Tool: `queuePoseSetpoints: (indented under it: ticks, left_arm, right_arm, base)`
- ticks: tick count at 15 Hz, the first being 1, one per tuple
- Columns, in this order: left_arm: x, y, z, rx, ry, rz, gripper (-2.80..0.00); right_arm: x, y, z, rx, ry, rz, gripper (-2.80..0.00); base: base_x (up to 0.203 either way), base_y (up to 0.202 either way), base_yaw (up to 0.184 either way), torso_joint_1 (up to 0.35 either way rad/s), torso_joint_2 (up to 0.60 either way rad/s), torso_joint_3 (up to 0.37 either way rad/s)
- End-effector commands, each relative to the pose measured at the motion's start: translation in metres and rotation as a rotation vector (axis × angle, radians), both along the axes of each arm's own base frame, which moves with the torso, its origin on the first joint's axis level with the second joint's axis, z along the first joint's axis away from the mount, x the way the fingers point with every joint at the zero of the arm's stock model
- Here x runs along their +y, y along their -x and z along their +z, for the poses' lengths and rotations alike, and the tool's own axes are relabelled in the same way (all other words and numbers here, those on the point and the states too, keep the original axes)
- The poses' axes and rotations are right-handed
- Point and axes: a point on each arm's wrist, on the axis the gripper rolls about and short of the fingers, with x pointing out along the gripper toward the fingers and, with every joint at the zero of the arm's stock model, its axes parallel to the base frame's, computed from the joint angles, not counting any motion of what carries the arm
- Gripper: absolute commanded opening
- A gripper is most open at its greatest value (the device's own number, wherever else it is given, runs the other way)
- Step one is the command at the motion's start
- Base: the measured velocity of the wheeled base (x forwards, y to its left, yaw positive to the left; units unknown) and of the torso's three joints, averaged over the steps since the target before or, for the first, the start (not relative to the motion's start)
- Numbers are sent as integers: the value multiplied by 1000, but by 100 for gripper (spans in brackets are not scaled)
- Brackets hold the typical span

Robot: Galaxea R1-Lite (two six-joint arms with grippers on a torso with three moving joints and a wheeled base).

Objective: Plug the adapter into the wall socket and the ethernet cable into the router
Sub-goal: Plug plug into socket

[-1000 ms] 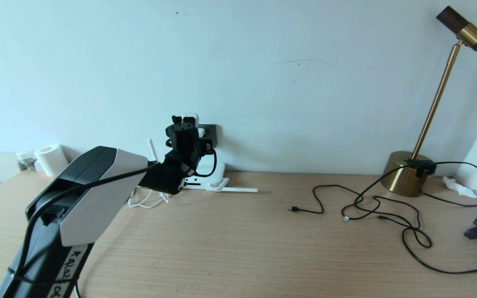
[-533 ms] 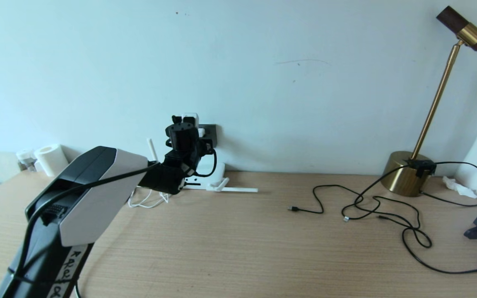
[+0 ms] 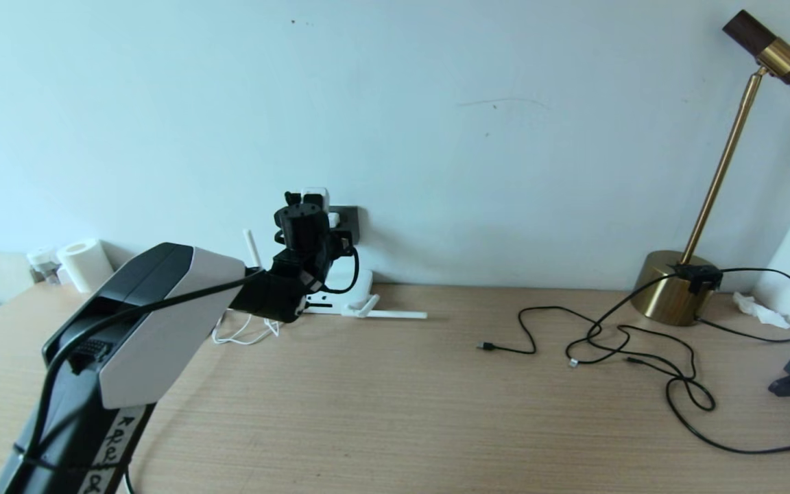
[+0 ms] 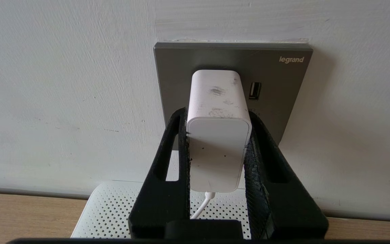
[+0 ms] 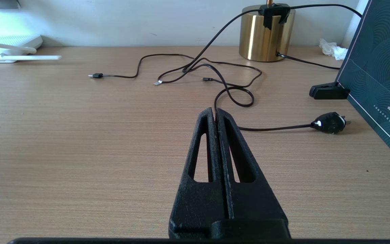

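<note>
Step in hand: seating the adapter (image 4: pixel 219 130) in the wall socket (image 4: pixel 276 88); left gripper (image 4: pixel 217 135) clamping the white cube from both sides, fingers (image 4: pixel 178 142) pressed flat on its flanks, adapter body already up against the dark grey plate; judging the pins to be home or nearly so, though the joint itself hidden behind the cube; thin white cord (image 4: pixel 200 206) hanging out of the cube's rear, between the fingers.

Next move, as a judgement: easing the fingers apart without dragging the cube out, then backing straight off the wall; afterwards going for the ethernet cable; not identifying it with certainty among the black leads (image 3: pixel 614 343) lying well off to the gripper's right.

Router (image 4: pixel 113 210) sitting directly beneath the gripper, against the wall, one antenna (image 3: pixel 395 315) lying flat on the desk.

Right gripper (image 5: pixel 216 117) parked low over the desk, fingers pressed fully together, holding nothing.

Surroundings: pale wood-grain desk (image 3: pixel 395 412); plain white wall; brass lamp (image 3: pixel 669 291) far to the right; paper roll (image 3: pixel 85 264) off to the left.
</note>
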Motion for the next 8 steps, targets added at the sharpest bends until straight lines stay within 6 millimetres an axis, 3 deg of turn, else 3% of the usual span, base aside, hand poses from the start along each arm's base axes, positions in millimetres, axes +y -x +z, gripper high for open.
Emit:
queuePoseSetpoints:
  ticks: [1, 8]
  left_arm:
    - [0, 0, 1, -4, 1, 2, -280]
    - [0, 0, 0, -3, 1, 2, -280]
  right_arm:
    - [0, -1, -3, 10, 0, 0, -280]
    - [0, -1, -3, 10, 0, 0, -280]
  base:
    - [0, 0, 0, 0, 0, 0]
    - [0, 0, 0, 0, 0, 0]
